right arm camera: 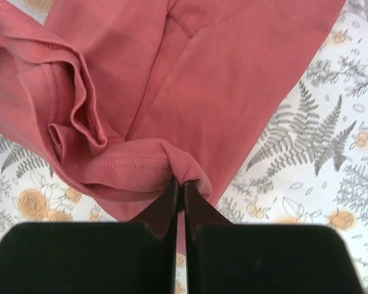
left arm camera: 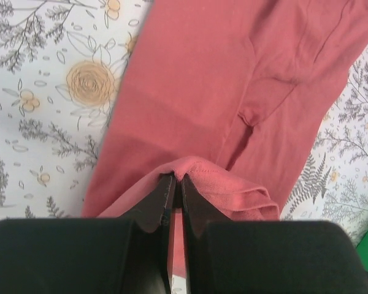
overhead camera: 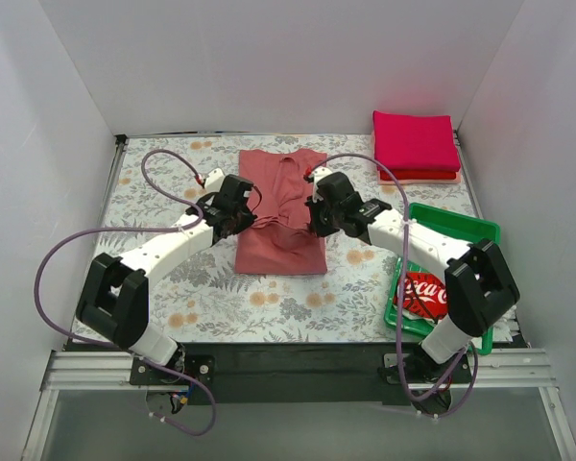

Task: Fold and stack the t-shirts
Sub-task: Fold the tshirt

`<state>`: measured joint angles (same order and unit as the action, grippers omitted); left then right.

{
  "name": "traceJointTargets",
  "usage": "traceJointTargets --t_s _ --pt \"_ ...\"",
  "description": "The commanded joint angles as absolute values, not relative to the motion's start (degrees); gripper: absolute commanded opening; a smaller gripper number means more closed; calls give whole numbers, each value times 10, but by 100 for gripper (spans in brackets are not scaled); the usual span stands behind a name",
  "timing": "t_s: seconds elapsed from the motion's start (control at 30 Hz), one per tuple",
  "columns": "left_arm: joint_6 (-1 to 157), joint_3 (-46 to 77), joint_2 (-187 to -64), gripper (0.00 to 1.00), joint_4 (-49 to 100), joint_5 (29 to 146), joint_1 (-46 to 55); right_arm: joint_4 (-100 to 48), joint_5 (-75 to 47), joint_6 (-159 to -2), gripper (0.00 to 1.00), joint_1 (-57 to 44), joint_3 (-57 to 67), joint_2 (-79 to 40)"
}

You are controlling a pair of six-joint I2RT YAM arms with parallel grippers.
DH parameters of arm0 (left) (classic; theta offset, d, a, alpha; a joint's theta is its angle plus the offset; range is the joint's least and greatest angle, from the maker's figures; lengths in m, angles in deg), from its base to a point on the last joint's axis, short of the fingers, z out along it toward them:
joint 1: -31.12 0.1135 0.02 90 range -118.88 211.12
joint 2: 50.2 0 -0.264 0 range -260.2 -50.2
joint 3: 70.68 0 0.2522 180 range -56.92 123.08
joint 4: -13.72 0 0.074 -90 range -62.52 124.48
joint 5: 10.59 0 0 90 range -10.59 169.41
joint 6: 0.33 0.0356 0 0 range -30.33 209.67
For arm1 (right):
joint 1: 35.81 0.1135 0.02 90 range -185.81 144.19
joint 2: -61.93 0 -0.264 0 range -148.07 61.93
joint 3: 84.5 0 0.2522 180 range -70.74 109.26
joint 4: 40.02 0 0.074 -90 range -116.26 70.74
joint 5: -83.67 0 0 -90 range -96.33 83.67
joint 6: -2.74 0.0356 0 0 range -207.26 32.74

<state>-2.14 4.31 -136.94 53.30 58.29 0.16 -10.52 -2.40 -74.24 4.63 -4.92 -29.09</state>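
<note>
Two arms extend from the bottom of the overhead frame across the floral desk (overhead camera: 173,288). The left claw (overhead camera: 232,213) and right claw (overhead camera: 319,216) are each clenched on a lifted hem corner of the salmon-red t-shirt (overhead camera: 280,245) at centre. Its long axis runs top to bottom, collar uppermost, and both claws sit equally near mid-length. We judge the next fold travels along that line. Lower right is a green tray (overhead camera: 461,228). Upper right are folded magenta and red tees (overhead camera: 416,139). A Coca-Cola tee (overhead camera: 424,291) lies in the tray.
</note>
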Motion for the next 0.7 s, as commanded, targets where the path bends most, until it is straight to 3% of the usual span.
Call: traceJointTargets --t_s 0.0,0.67 --pt "29 74 -1385 0 497 626 28 -126 -82 -770 1 23 1 -314" --pt "83 185 -1553 0 477 699 103 -126 -159 -783 1 -65 111 -460"
